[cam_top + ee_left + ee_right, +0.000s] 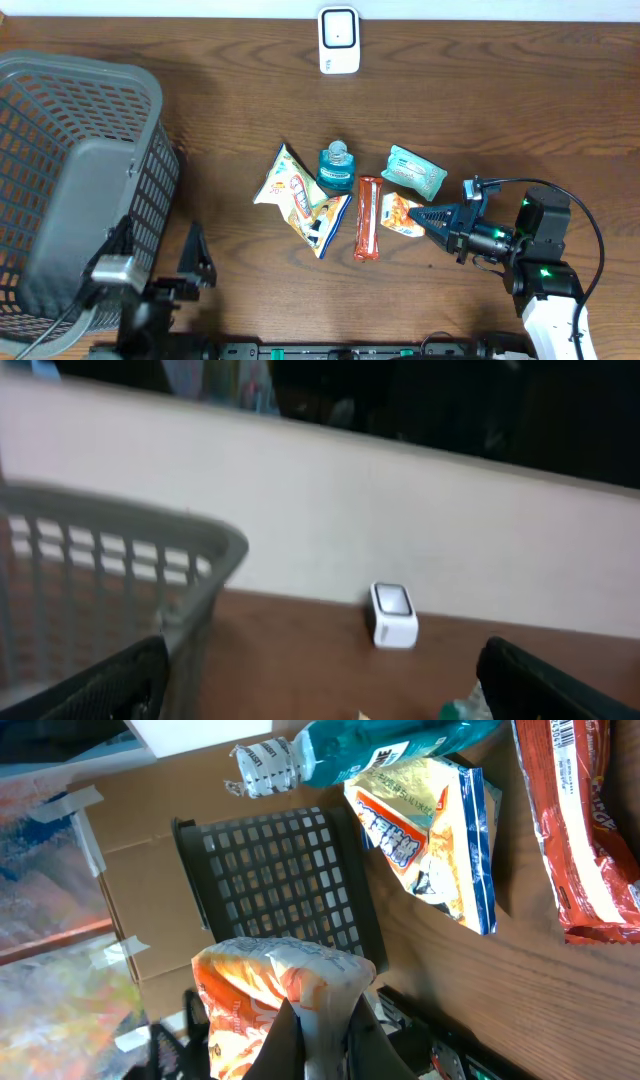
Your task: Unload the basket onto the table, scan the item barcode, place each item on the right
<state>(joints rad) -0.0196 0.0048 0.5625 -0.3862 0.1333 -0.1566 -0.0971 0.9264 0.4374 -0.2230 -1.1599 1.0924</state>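
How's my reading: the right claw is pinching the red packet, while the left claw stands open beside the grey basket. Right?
Not quite. The right gripper is pinching the orange snack packet, not the red packet, which lies free on the table, as the right wrist view shows. The left gripper does stand open beside the grey basket.

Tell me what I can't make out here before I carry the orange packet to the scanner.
Barcode on the orange packet: none shows in the right wrist view, the right tool covers its lower edge, and it is too small overhead.
The red packet: cut off by the right wrist frame's edge.
Face of the scanner: blurred in the left wrist view, small overhead.
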